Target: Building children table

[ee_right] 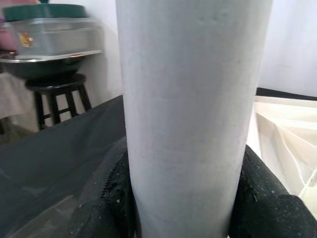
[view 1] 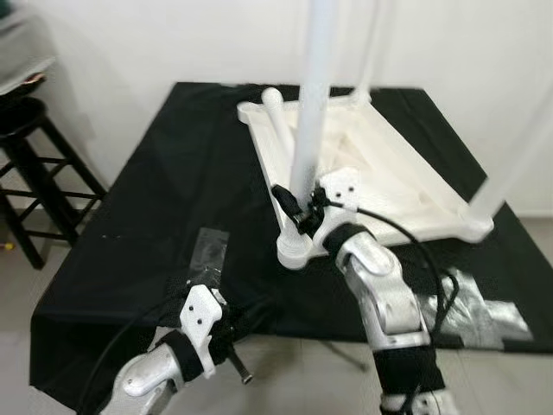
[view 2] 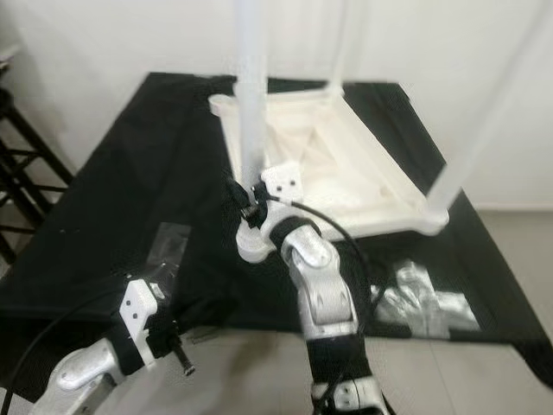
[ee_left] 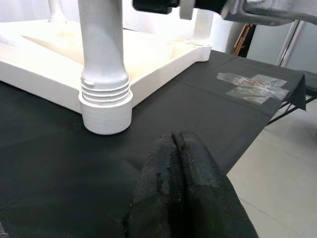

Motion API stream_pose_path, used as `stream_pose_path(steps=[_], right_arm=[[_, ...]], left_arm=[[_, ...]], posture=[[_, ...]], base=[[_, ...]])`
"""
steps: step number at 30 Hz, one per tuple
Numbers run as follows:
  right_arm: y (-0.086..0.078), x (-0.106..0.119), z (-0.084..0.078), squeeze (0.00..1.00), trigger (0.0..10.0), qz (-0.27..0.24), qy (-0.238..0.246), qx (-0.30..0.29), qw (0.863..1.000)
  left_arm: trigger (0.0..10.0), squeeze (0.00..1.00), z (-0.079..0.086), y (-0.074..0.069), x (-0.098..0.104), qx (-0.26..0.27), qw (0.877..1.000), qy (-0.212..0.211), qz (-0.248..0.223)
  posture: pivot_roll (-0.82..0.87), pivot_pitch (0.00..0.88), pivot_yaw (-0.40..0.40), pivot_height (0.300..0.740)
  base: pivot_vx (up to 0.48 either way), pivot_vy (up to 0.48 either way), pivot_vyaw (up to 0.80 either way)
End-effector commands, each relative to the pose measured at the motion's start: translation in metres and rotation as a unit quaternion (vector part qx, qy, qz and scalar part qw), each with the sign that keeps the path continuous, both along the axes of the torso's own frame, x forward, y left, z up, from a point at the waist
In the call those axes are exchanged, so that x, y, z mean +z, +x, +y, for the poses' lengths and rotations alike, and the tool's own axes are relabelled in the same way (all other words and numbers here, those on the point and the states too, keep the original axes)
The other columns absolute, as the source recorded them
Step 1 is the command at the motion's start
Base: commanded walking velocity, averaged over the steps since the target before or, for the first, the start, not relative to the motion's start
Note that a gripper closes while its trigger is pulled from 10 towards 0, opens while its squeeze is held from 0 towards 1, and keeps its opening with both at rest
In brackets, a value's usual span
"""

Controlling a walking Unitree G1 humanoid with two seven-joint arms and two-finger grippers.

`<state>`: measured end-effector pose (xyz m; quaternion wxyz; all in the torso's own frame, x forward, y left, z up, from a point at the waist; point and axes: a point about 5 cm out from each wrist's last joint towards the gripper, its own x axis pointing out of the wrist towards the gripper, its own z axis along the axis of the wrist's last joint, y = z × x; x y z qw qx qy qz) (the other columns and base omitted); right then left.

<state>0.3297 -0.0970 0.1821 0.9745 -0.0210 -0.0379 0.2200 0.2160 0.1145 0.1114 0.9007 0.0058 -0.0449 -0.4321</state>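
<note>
Children table (view 1: 380,164) upside down on black surface (view 1: 155,225). Right claw (view 1: 296,210) clamped around upright white leg (view 1: 309,130), just above near corner socket (ee_left: 105,106). Left claw (ee_left: 181,163) clenched, holding nothing, near surface's front edge. Tape patch (view 1: 484,307) beside table.

**Around the work: cloth, tape, stool**

A black cloth (view 1: 155,199) covers the table and hangs over its near edge. Two patches of clear tape sit on it: a small one (view 1: 207,246) toward the left front, a larger crumpled one (view 1: 479,311) at the right front corner. Off to the left stands a dark wooden stool (view 1: 30,164) on the pale floor (view 1: 17,303). On its seat rests a dark bowl carrying a clear tub (ee_right: 52,32) with a green lid. A white wall (view 1: 138,39) runs behind.
</note>
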Motion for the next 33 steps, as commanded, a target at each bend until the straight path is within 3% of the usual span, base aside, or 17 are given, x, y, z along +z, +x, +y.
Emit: stream_pose_path(steps=[1, 3, 4, 5, 6, 7, 9, 10, 11, 14, 15, 16, 19, 21, 22, 23, 33], right_arm=[[-0.001, -0.047, -0.015, 0.0, 0.0, 0.101, -0.028, -0.044, 0.994], [0.005, -0.041, -0.014, 0.0, 0.0, 0.095, -0.024, -0.041, 0.994], [0.008, -0.036, -0.013, 0.0, 1.9, 0.091, -0.026, -0.041, 0.995], [0.013, -0.028, -0.014, 0.0, 10.0, 0.086, -0.026, -0.034, 0.995], [0.013, -0.028, -0.014, 0.0, 10.0, 0.086, -0.026, -0.034, 0.995], [0.014, -0.02, -0.015, 0.09, 10.0, 0.079, -0.025, -0.027, 0.996], [0.014, -0.02, -0.015, 0.09, 10.0, 0.079, -0.025, -0.027, 0.996], [0.016, -0.014, -0.016, 0.77, 10.0, 0.073, -0.02, -0.02, 0.997], [0.019, -0.006, -0.018, 1.0, 10.0, 0.063, -0.012, -0.009, 0.998], [0.021, 0.005, -0.018, 1.0, 10.0, 0.045, -0.005, 0.029, 0.999], [0.021, 0.015, -0.018, 0.28, 10.0, 0.028, -0.008, 0.089, 0.996], [0.019, 0.023, -0.017, 0.0, 10.0, 0.009, -0.03, 0.154, 0.988], [0.016, 0.029, -0.018, 0.0, 10.0, -0.006, -0.055, 0.218, 0.974], [0.009, 0.036, -0.023, 0.0, 10.0, -0.018, -0.097, 0.33, 0.939], [0.009, 0.036, -0.023, 0.0, 10.0, -0.018, -0.097, 0.33, 0.939], [0.008, 0.037, -0.025, 0.0, 10.0, -0.014, -0.107, 0.362, 0.926], [0.025, 0.043, -0.039, 0.0, 10.0, 0.01, -0.12, 0.392, 0.912]], left_arm=[[10.0, 0.0, 0.002, 0.0, -0.003, -0.002, 1.0, 0.008, 0.003], [10.0, 0.0, 0.002, 0.001, -0.004, -0.004, 1.0, 0.008, 0.004], [10.0, 0.0, 0.002, 0.001, -0.004, -0.005, 1.0, 0.009, 0.004], [10.0, 0.0, 0.002, 0.002, -0.004, -0.006, 1.0, 0.009, 0.004], [10.0, 0.0, 0.002, 0.002, -0.004, -0.006, 1.0, 0.009, 0.004], [10.0, 0.0, 0.002, 0.002, -0.004, -0.006, 1.0, 0.009, 0.004], [10.0, 0.0, 0.002, 0.002, -0.004, -0.006, 1.0, 0.009, 0.004], [10.0, 0.0, 0.001, 0.002, -0.004, -0.005, 1.0, 0.009, 0.003], [10.0, 0.0, 0.001, 0.003, -0.004, -0.005, 1.0, 0.009, 0.002], [10.0, 0.0, 0.001, 0.003, -0.004, -0.005, 1.0, 0.009, 0.002], [10.0, 0.0, 0.0, 0.003, -0.004, -0.005, 1.0, 0.008, 0.001], [10.0, 0.0, 0.0, 0.003, -0.003, -0.005, 1.0, 0.008, 0.001], [10.0, 0.0, -0.001, 0.003, -0.003, -0.005, 1.0, 0.008, 0.0], [10.0, 0.0, -0.001, 0.003, -0.004, -0.005, 1.0, 0.009, 0.0], [10.0, 0.0, -0.001, 0.003, -0.004, -0.005, 1.0, 0.009, 0.0], [10.0, 0.0, -0.001, 0.004, -0.004, -0.006, 1.0, 0.01, -0.001], [10.0, 0.0, 0.0, 0.003, -0.005, -0.005, 1.0, 0.013, -0.001]], posture=[[0.06, 0.113, 0.006, 0.74], [0.06, 0.106, 0.004, 0.74], [0.06, 0.102, 0.004, 0.74], [0.06, 0.099, 0.002, 0.74], [0.06, 0.099, 0.002, 0.74], [0.06, 0.099, -0.001, 0.74], [0.06, 0.099, -0.001, 0.74], [0.06, 0.099, -0.002, 0.74], [0.06, 0.099, -0.004, 0.74], [0.06, 0.098, -0.005, 0.74], [0.06, 0.097, -0.008, 0.74], [0.07, 0.097, -0.008, 0.74], [0.07, 0.094, -0.008, 0.74], [0.09, 0.091, -0.008, 0.74], [0.09, 0.091, -0.008, 0.74], [0.09, 0.091, -0.008, 0.74], [0.11, 0.091, -0.008, 0.74]], base=[[0.0, 0.0, 0.0], [0.0, 0.0, 0.0], [0.0, 0.0, 0.0], [0.0, 0.0, 0.0], [0.0, 0.0, 0.0], [0.0, 0.0, 0.0], [0.0, 0.0, 0.0], [0.0, 0.0, 0.0], [0.0, 0.0, 0.0], [0.0, 0.0, 0.0], [0.0, 0.0, 0.0], [0.0, 0.0, 0.0], [0.0, 0.0, 0.0], [0.0, 0.0, 0.0], [0.0, 0.0, 0.0], [0.0, 0.0, 0.0], [0.0, 0.0, 0.0]])
